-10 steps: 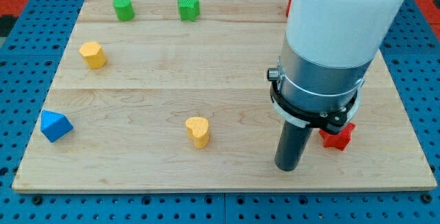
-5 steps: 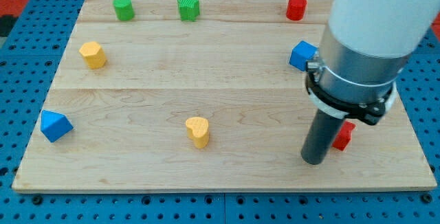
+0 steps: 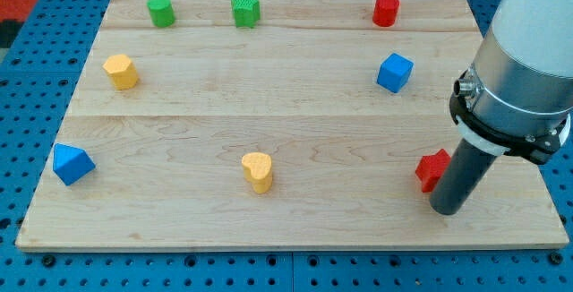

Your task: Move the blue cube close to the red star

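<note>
The arm carries no grasping tool; it ends in a dark rod, so there is no open or closed state to report. My tip (image 3: 446,210) rests on the surface (image 3: 295,113) near the bottom right corner, just right of the red star (image 3: 431,169), which the rod partly covers; contact cannot be confirmed. The blue cube (image 3: 395,72) sits toward the right edge, above the star and apart from it. A red cylinder (image 3: 386,10) stands near the top edge, right of centre. Two green blocks (image 3: 160,10) (image 3: 245,10) occupy the top left. A yellow block (image 3: 120,71) lies near the left edge, a blue block (image 3: 71,164) near the bottom left corner, a yellow heart (image 3: 258,171) near the bottom edge
</note>
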Controlling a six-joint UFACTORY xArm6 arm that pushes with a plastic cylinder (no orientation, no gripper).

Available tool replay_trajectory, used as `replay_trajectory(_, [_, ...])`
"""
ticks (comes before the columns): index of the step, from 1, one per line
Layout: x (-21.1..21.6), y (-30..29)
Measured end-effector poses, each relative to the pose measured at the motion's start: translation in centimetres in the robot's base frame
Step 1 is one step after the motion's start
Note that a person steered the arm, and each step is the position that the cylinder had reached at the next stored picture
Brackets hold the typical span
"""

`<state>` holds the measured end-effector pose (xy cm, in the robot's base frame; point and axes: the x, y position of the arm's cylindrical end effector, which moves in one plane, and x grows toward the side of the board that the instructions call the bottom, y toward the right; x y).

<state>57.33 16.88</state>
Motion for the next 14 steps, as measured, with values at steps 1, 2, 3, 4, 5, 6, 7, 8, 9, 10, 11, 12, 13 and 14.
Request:
replay_trajectory(1, [0.0,0.1])
replay_trajectory(2, [0.0,0.8])
replay_trajectory(3, [0.0,1.5])
replay_trajectory(4, [0.0,2.0])
replay_trajectory(5, [0.0,2.0])
replay_trajectory(6, [0.0,2.2])
replay_trajectory(7, [0.0,3.6])
replay_trajectory(8, [1.3,9.0])
replay_trajectory(9, [2.8,10.7])
replay_trajectory(10, [2.8,10.9])
replay_trajectory(11, [-0.4,13.1])
replay_trajectory(12, [-4.6,14.9])
replay_trajectory(13, [-8.5,14.9])
replay_trajectory(14, [-12.0,14.9])
